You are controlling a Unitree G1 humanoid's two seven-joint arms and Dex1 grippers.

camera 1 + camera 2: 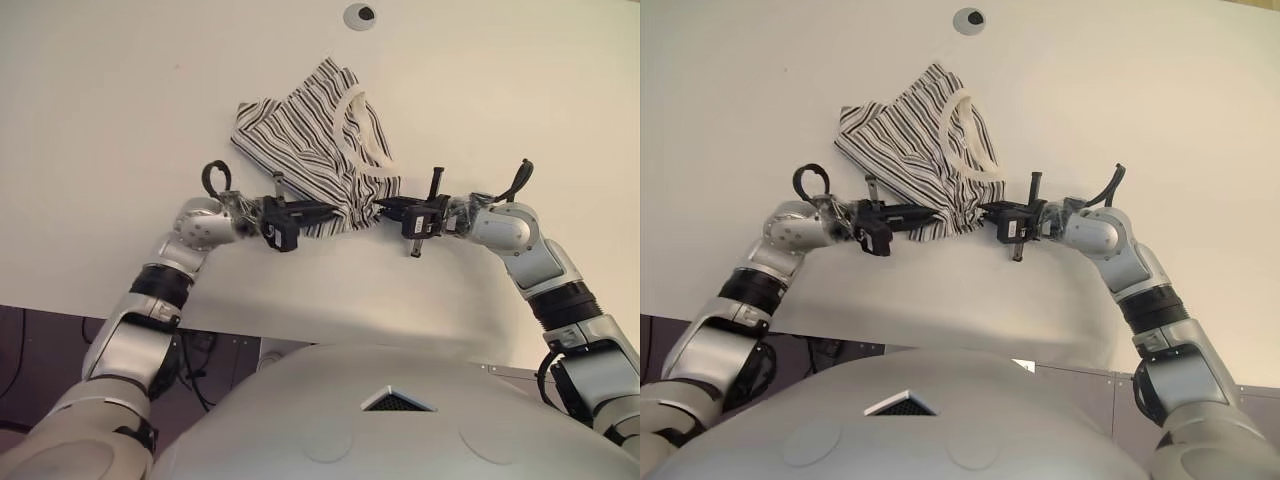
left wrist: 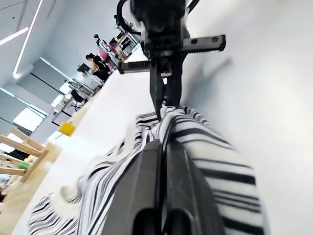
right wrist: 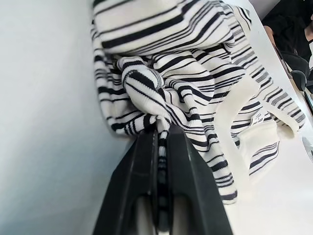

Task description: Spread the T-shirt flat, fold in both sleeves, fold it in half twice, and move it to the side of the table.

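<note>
The black-and-white striped cloth T-shirt looks soft and floppy. The left gripper and right gripper each pinch its 6 o'clock edge. Its corners may hold better.

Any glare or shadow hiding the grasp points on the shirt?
Left eye view: even light, no glare on the white table, only soft shadow under the black-and-white striped T-shirt. Left wrist view: left tool shut on the cloth, its dark fingers cover the pinch. Right wrist view: right tool shut on a fold, evenly lit.
</note>
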